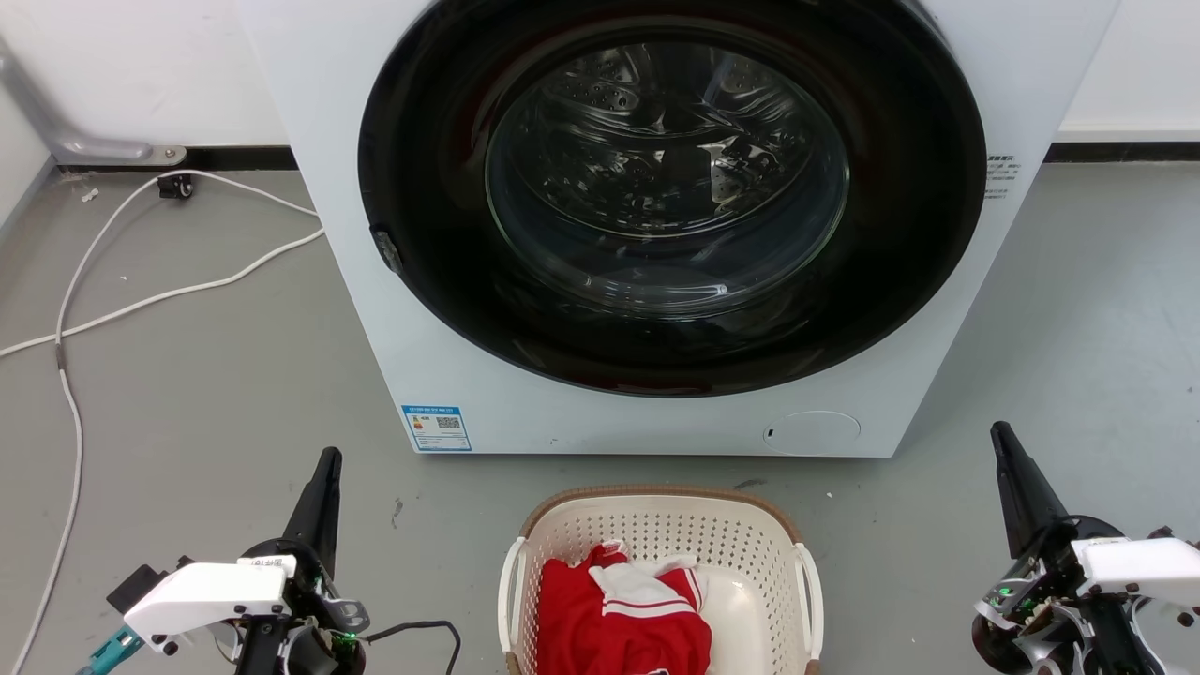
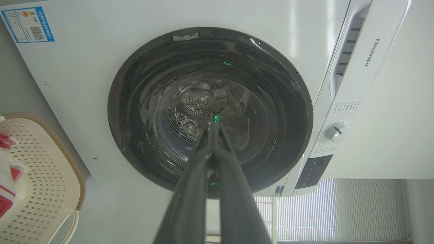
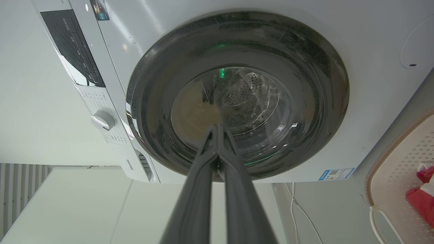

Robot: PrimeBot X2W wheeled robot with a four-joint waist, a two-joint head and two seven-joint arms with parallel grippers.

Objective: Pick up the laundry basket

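Head view: rounded, perforated cream laundry basket [image 1: 656,536].

L claw [image 1: 330,461] w/ long tapered matte-black fingers [image 2: 190,189], R claw [image 1: 1001,439] same, white plastic wrist covers [image 1: 206,592] w/ small dark screws, teal plug [image 1: 112,649] + thin black cable [image 1: 422,626] at L wrist, green LED [image 1: 1005,592] in R wrist's exposed metal

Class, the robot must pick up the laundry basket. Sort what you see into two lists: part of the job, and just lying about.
Part of the job: laundry basket, left tool, right tool.
Just lying about: washing machine, white cable on the floor, red and white clothing inside the basket.
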